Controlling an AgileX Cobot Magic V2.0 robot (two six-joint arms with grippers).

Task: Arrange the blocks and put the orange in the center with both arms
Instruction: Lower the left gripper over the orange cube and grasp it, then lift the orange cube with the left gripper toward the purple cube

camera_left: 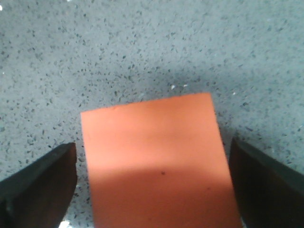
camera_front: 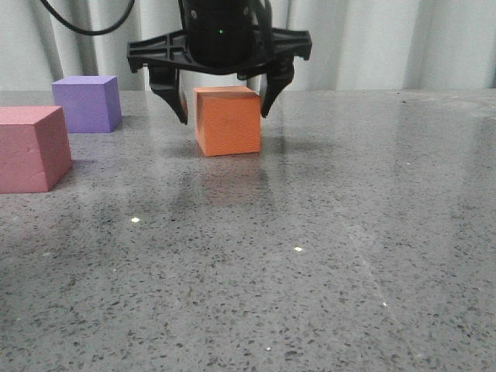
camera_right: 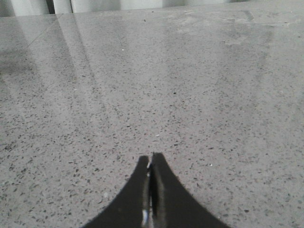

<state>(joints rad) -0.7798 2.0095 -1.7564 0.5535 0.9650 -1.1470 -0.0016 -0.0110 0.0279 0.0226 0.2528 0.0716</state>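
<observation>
Now I see my left gripper (camera_front: 223, 97) spread wide astride the orange cube (camera_front: 228, 121), fingers not touching; right gripper (camera_right: 151, 166) pressed together over bare worktop (camera_right: 190, 95).

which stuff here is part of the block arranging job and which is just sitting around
Part of the job:
- orange cube, between the fingers of the open left gripper
- purple cube
- pinkish-red cube
- right gripper, shut, holding nothing

Just there:
- speckled grey table
- pale curtain behind it

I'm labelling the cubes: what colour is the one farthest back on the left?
Purple, plain matte, clearest in the front view.
</observation>
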